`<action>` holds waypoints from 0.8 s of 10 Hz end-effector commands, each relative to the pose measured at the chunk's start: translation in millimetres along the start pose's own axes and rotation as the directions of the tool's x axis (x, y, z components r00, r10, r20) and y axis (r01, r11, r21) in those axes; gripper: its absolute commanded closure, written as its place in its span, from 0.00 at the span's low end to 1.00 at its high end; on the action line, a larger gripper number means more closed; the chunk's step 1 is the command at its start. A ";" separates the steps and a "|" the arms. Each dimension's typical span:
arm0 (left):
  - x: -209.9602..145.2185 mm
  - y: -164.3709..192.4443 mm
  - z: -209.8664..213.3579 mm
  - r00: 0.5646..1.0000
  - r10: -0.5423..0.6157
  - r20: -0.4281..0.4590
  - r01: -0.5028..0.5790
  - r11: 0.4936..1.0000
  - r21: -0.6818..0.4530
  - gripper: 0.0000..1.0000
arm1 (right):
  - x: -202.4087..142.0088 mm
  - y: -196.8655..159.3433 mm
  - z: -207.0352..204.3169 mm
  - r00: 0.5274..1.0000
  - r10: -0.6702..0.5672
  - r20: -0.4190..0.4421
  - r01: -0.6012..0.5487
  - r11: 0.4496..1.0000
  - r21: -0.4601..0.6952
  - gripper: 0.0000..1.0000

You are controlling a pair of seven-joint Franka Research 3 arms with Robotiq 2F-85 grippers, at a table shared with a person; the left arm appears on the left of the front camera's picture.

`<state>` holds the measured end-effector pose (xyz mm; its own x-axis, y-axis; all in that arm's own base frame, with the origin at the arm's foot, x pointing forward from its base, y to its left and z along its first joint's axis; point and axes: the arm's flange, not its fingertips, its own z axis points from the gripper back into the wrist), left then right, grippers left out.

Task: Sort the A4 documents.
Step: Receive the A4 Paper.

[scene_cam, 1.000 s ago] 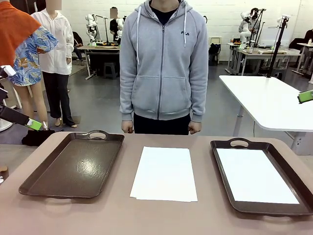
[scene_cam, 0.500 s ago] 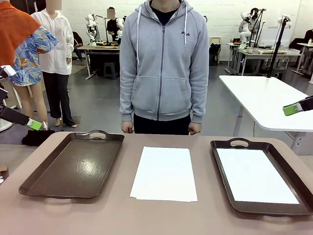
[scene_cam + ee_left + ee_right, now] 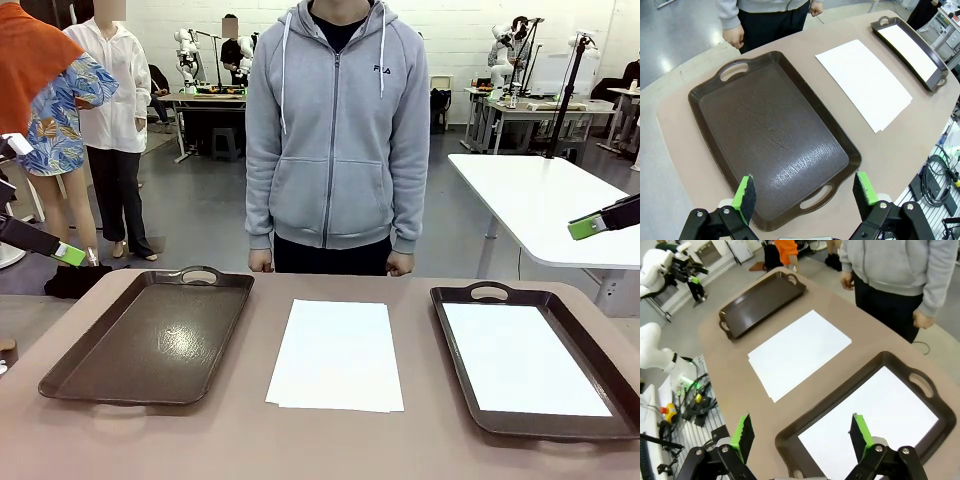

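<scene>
A small stack of white A4 documents [image 3: 336, 355] lies on the brown table between two dark brown trays. The left tray [image 3: 200, 275] is bare. The right tray [image 3: 550, 428] holds one white sheet [image 3: 522, 358]. My left gripper [image 3: 805, 190] hangs open, high over the near end of the left tray [image 3: 770, 135]; its green pad [image 3: 70, 255] shows at the front view's left edge. My right gripper [image 3: 802, 435] is open too, high above the right tray [image 3: 840, 387]; its green pad [image 3: 585, 228] shows at the right edge.
A person in a grey hoodie stands at the table's far edge, fists [image 3: 262, 262] at the sides, close to the rim. A white table [image 3: 545, 205] stands behind on the right. Cables and gear [image 3: 940, 175] lie on the slatted metal bench beside the table.
My right gripper's green pad has come in from the right edge, moving left and a little lower. The left gripper, the papers and the person have stayed put.
</scene>
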<state>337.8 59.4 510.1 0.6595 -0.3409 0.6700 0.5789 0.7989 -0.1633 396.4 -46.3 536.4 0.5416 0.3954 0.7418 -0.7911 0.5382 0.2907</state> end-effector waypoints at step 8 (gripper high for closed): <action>-0.4 0.9 -0.3 1.000 0.002 0.009 -0.002 1.000 -0.012 0.00 | 0.7 0.5 0.3 1.000 -0.001 0.006 0.001 1.000 0.001 0.00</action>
<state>337.8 59.4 510.1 0.6595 -0.3409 0.6700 0.5789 0.7989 -0.1633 396.6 -46.2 536.6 0.5416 0.3939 0.7426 -0.7909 0.5380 0.2915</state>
